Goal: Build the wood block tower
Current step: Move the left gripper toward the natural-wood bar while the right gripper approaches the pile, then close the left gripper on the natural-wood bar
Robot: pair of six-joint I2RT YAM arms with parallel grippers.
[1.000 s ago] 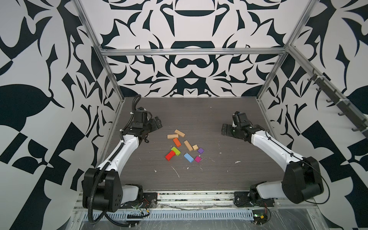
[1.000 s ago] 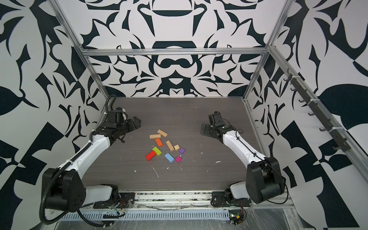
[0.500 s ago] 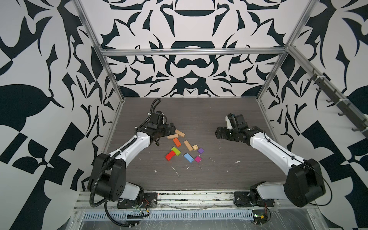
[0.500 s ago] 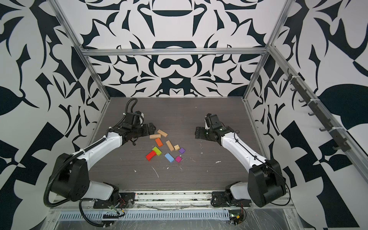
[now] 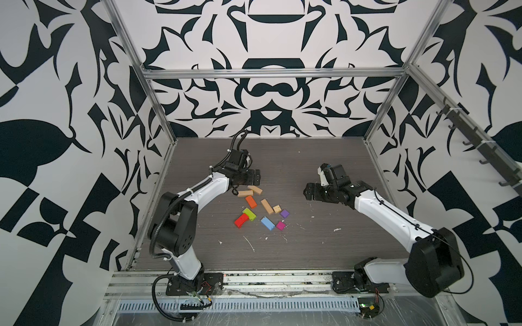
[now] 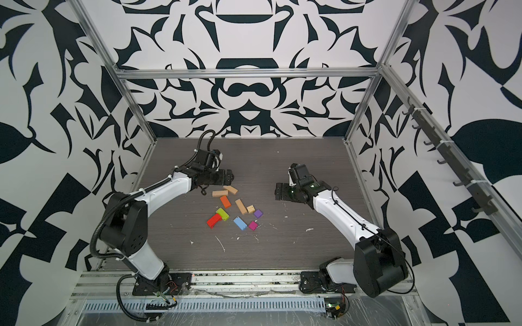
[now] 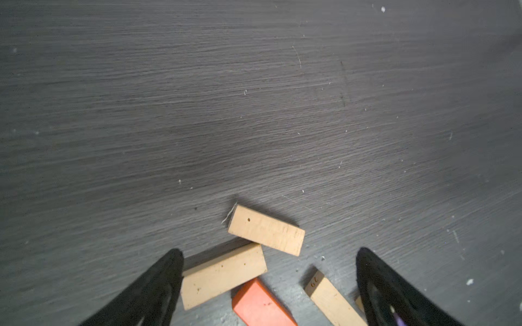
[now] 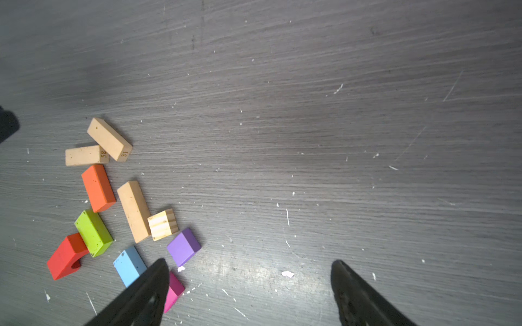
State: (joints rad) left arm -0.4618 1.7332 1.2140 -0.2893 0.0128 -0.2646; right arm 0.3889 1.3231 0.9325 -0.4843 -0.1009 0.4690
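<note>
No wood block tower is in view. The wood blocks lie loose in one cluster in both top views: two tan oblongs (image 5: pixel 245 193) (image 5: pixel 255 189), orange (image 5: pixel 250 201), a third tan oblong (image 6: pixel 241 206), tan cube (image 5: pixel 276 209), purple (image 5: pixel 284 213), green (image 5: pixel 249 214), red (image 5: pixel 241 220), blue (image 5: pixel 267 223), magenta (image 5: pixel 280 225). My left gripper (image 5: pixel 252 177) (image 7: pixel 269 251) hangs open just behind the cluster, nothing between its fingers. My right gripper (image 5: pixel 309 192) (image 8: pixel 250 262) is open to the right of the cluster, above bare table.
White flecks and scratches (image 5: pixel 250 244) mark the dark wood-grain table (image 5: pixel 310 254) in front of the blocks. Patterned walls and metal frame posts (image 5: pixel 158 113) close in the back and both sides. The arm bases (image 5: pixel 186 282) sit at the front rail.
My left gripper swung right from the left wall to just behind the tan blocks. My right gripper moved left toward the cluster. The blocks have not moved.
</note>
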